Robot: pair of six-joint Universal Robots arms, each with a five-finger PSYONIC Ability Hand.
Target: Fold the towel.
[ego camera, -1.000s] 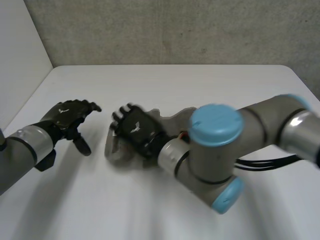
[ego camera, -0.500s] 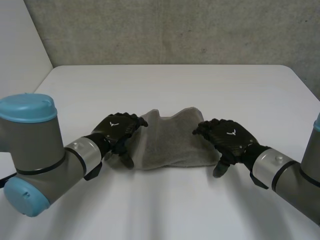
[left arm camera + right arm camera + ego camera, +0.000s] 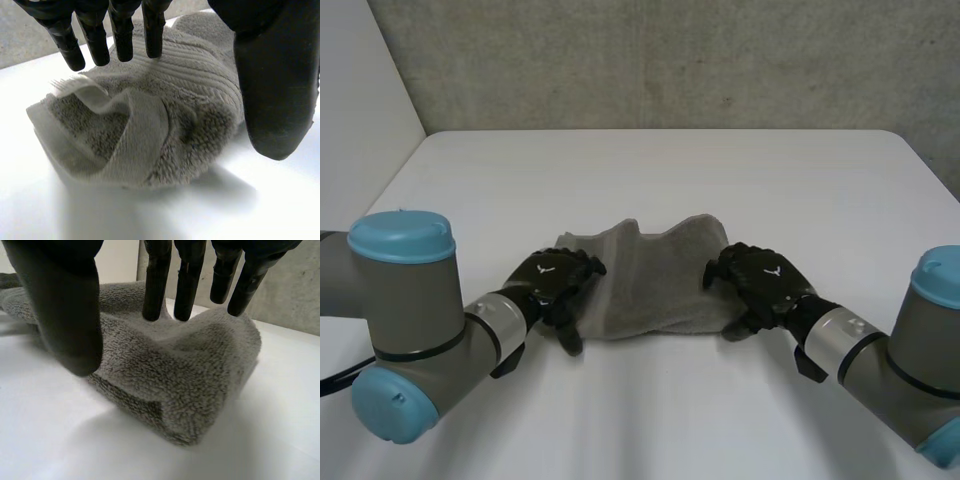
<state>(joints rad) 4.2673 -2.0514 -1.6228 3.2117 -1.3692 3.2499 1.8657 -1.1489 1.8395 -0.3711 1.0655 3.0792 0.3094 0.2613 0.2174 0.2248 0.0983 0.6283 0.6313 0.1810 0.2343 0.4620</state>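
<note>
Centrally, a grey towel [image 3: 655, 285] is shown lying bunched on the white tabletop [image 3: 650, 170], with its far edge raised in two humps and a dip between them. The left robot hand [image 3: 552, 280] is placed at the towel's left end and the right robot hand [image 3: 765, 280] at its right end. Both are turned palm-down, and their fingers reach over the cloth's ends.

Seen from the left wrist, the fingers [image 3: 122, 35] of the left robot hand are held nearly straight above the towel's ribbed upper surface; whether the tips touch it cannot be told. Its thumb [image 3: 275, 85] is held apart, beside the towel and over the tabletop, so this robot hand is spread open with no cloth in it. A flat woven border band [image 3: 145, 135] is seen doubled over at the towel's corner below the fingertips.

Seen from the right wrist, the fingers [image 3: 156, 285] of the right robot hand are likewise straight. Two tips are set on the towel's top, where the pile is dented, and the others are held over the fold beside them. Its thumb [image 3: 65, 310] is held well apart from the fingers, beside the towel's flank; contact there cannot be judged. This robot hand too is open, with nothing gripped.

The left arm [image 3: 410, 300] and the right arm [image 3: 910, 360] enter from the near side of the tabletop. A grey wall [image 3: 670, 60] stands behind the tabletop.
</note>
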